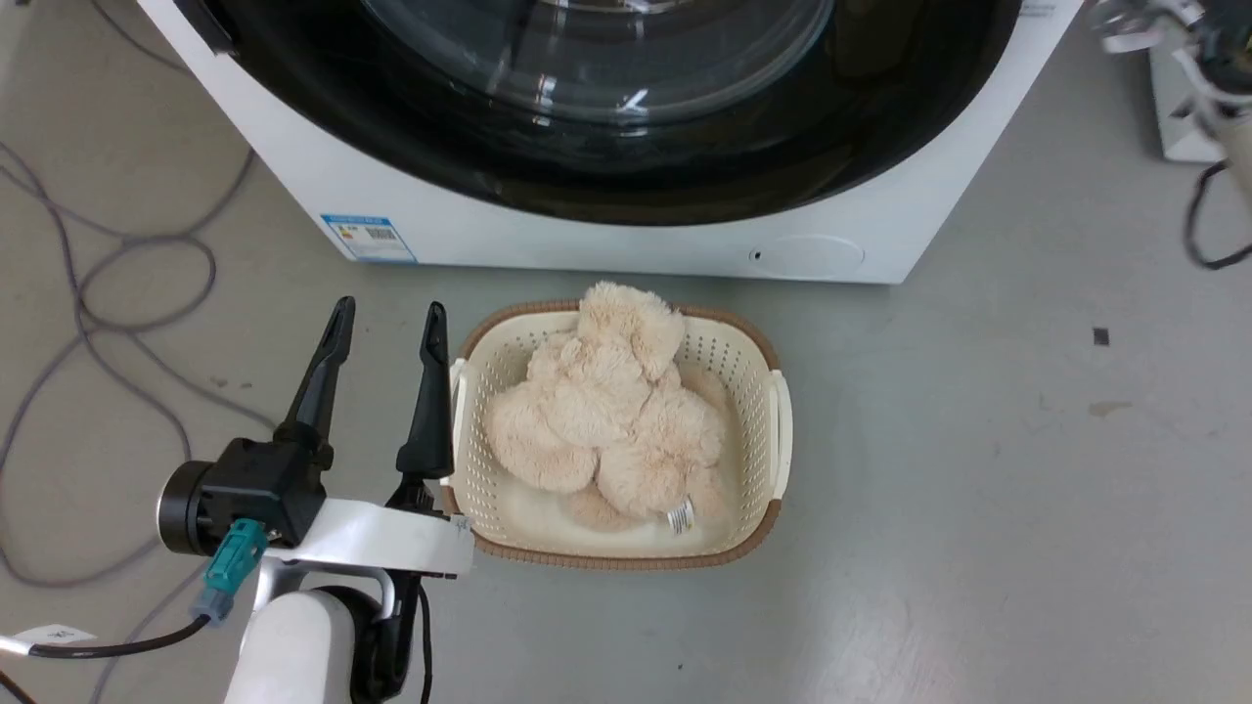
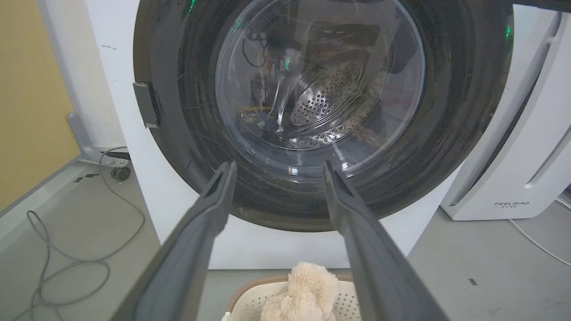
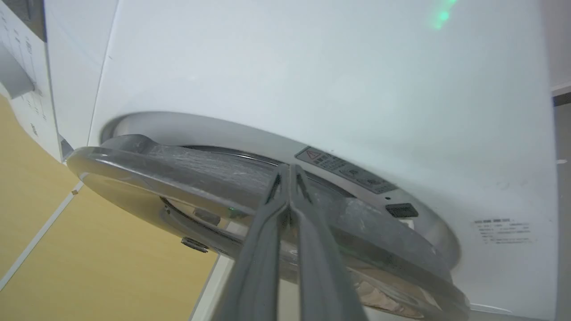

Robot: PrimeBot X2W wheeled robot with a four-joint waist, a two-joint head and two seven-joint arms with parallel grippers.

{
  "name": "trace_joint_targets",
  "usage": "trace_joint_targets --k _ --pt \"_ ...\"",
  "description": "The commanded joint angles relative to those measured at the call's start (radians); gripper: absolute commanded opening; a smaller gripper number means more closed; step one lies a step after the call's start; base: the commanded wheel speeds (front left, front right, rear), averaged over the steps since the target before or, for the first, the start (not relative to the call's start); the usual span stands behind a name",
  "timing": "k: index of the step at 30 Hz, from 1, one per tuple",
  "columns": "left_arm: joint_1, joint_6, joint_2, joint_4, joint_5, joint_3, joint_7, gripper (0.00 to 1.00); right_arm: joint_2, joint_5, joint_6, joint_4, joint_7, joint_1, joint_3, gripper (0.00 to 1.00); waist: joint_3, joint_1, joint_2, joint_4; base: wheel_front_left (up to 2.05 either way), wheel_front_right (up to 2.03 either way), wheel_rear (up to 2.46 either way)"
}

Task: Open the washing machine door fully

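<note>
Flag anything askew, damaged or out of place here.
Round glossy black washing machine door stands slightly off the white washing machine front, not flush; the shut right pincer is at its rim. Nothing spilled or broken.

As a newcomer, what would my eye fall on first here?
The glossy black washing machine door, glass bowl at its centre, looms ahead of the open left gripper. A cream basket holding a fluffy plush toy sits on the floor before the washing machine. The shut right gripper points at the door's rim.
</note>
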Motion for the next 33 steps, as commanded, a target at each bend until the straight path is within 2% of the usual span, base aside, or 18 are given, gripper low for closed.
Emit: trace_joint_targets --k 1,6,20,27,33 --pt "-0.024 -0.006 0.001 -0.003 -0.008 0.000 -0.011 1.00 -0.021 0.030 0.001 0.029 0.012 -0.034 0.023 0.00 0.011 -0.0002 0.0000 0.003 0.00 0.00 0.00" --pt "-0.044 -0.013 -0.001 -0.006 -0.015 0.000 -0.021 1.00 -0.046 0.071 0.001 0.080 0.096 -0.116 0.115 0.00 0.044 -0.0002 0.0000 0.008 0.00 0.00 0.00" --pt "-0.089 -0.025 -0.005 0.000 -0.036 -0.004 -0.050 1.00 -0.033 0.252 0.001 0.224 0.371 -0.318 0.301 0.00 0.108 -0.0002 0.0000 0.019 0.00 0.00 0.00" --pt "-0.101 -0.028 -0.005 0.007 -0.047 -0.013 -0.065 1.00 -0.023 0.364 0.001 0.296 0.495 -0.399 0.364 0.00 0.114 -0.0002 0.0000 0.026 0.00 0.00 0.00" --pt "-0.093 -0.022 -0.006 0.012 -0.049 -0.017 -0.066 1.00 -0.012 0.376 0.001 0.299 0.558 -0.377 0.370 0.00 0.091 -0.0002 0.0000 0.023 0.00 0.00 0.00"
